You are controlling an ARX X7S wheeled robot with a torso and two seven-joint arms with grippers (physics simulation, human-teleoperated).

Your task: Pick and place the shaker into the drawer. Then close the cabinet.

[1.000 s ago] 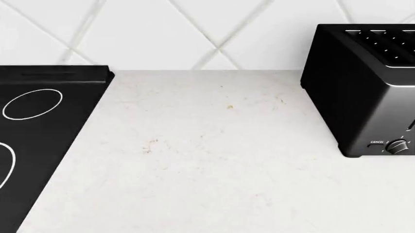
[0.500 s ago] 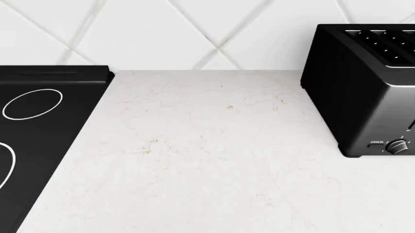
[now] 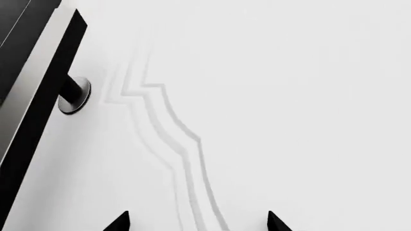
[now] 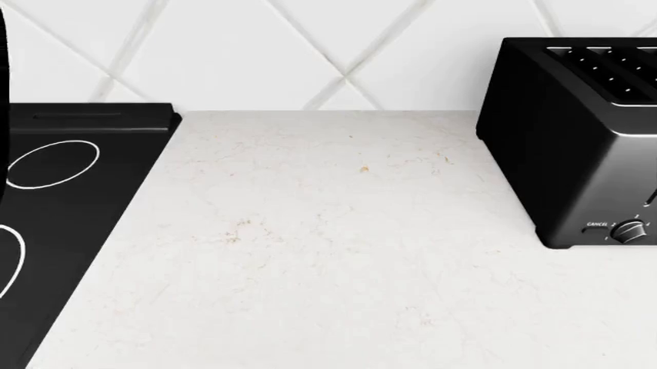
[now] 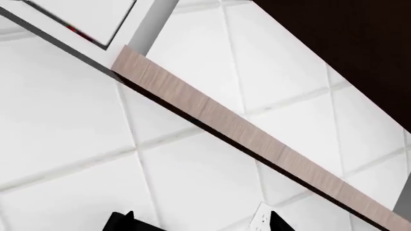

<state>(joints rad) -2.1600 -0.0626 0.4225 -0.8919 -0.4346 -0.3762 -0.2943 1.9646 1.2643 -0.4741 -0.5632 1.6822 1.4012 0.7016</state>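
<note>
The shaker is out of view in all three views, and so is the drawer. In the left wrist view my left gripper (image 3: 199, 222) shows only its two dark fingertips (image 3: 121, 222), set wide apart with nothing between them. They face a white cabinet front (image 3: 289, 96) with an ornate raised outline. In the right wrist view my right gripper (image 5: 200, 222) also stands open and empty, pointing at a white tiled wall (image 5: 192, 178). Neither gripper shows in the head view.
The head view holds a pale speckled countertop (image 4: 328, 254), a black cooktop (image 4: 72, 192) at the left and a black toaster (image 4: 575, 138) at the right. A black bar handle (image 3: 45, 91) crosses the cabinet front. A wooden strip (image 5: 244, 134) and a wall outlet (image 5: 262, 217) lie before the right gripper.
A thin dark shape has come into the head view's upper left edge. The countertop, cooktop and toaster have not moved.
</note>
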